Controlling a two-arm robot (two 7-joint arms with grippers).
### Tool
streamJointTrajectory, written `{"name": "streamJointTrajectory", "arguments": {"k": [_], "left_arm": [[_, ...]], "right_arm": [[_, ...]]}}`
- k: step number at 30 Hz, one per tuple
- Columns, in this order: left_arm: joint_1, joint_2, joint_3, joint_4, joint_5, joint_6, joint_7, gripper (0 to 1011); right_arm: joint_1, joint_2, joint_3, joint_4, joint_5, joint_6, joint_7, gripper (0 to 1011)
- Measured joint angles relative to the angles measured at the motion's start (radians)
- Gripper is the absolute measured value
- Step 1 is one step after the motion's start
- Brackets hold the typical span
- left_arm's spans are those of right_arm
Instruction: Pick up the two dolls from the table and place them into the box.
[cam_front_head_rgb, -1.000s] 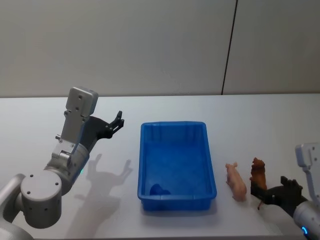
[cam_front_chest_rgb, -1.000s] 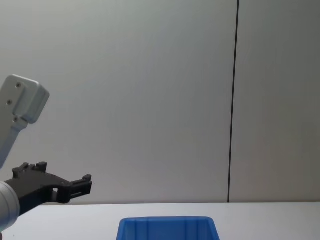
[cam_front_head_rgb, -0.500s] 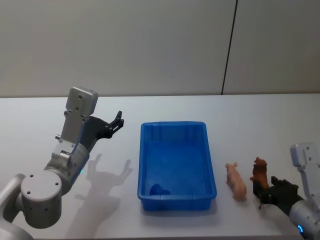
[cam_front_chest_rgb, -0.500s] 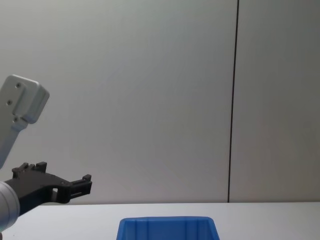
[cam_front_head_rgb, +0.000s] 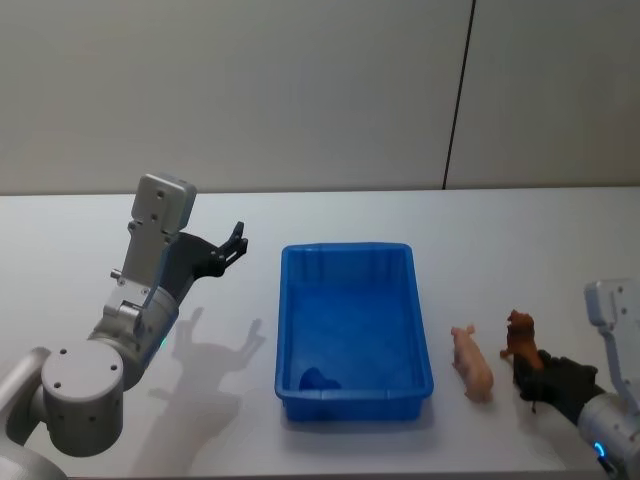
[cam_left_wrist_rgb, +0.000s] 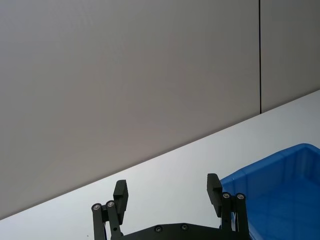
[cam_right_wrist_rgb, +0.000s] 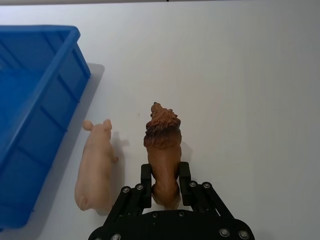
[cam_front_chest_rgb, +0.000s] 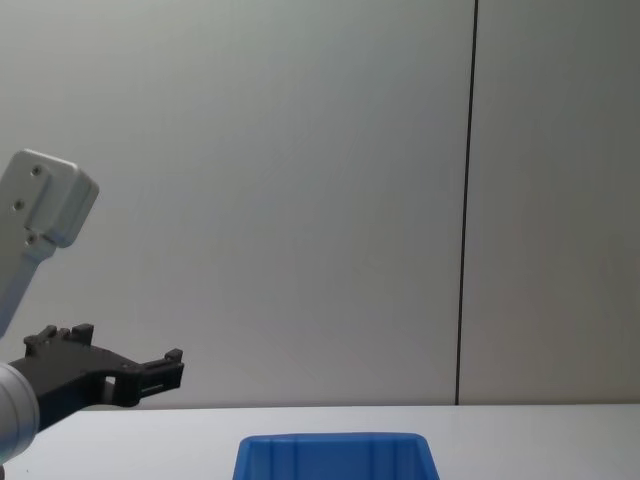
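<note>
A brown lion doll (cam_right_wrist_rgb: 162, 140) stands on the white table (cam_right_wrist_rgb: 250, 75), and my right gripper (cam_right_wrist_rgb: 165, 181) is shut on its hindquarters, one finger pressed to each flank. In the head view that gripper (cam_front_head_rgb: 530, 362) is at the table's near right with the brown doll (cam_front_head_rgb: 518, 335) at its tip. A pink pig doll (cam_front_head_rgb: 472, 362) lies between the brown one and the blue box (cam_front_head_rgb: 345, 330), also seen as the pig (cam_right_wrist_rgb: 97, 165) beside the box wall (cam_right_wrist_rgb: 35, 100). My left gripper (cam_front_head_rgb: 240, 240) hangs open above the table, left of the box.
The left gripper (cam_left_wrist_rgb: 167, 190) is empty, with the box corner (cam_left_wrist_rgb: 280, 200) off to one side. In the chest view it (cam_front_chest_rgb: 175, 368) hovers above and to the left of the box rim (cam_front_chest_rgb: 335, 442). A grey wall runs behind the table.
My right gripper has slid forward around the brown doll and shut on it; the doll has shifted slightly away from me. The left arm has not moved.
</note>
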Motion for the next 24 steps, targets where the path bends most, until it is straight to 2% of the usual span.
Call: {"name": "streamJointTrajectory", "arguments": {"k": [13, 24], "left_arm": [[0.0, 0.0, 0.0, 0.0, 0.0, 0.0, 0.0, 1001], [0.0, 0.0, 0.0, 0.0, 0.0, 0.0, 0.0, 1001]], "right_arm": [[-0.009, 0.004, 0.011, -0.059, 0.021, -0.057, 0.014, 307], [-0.006, 0.005, 0.007, -0.117, 0.006, -0.147, 0.098, 309]]}}
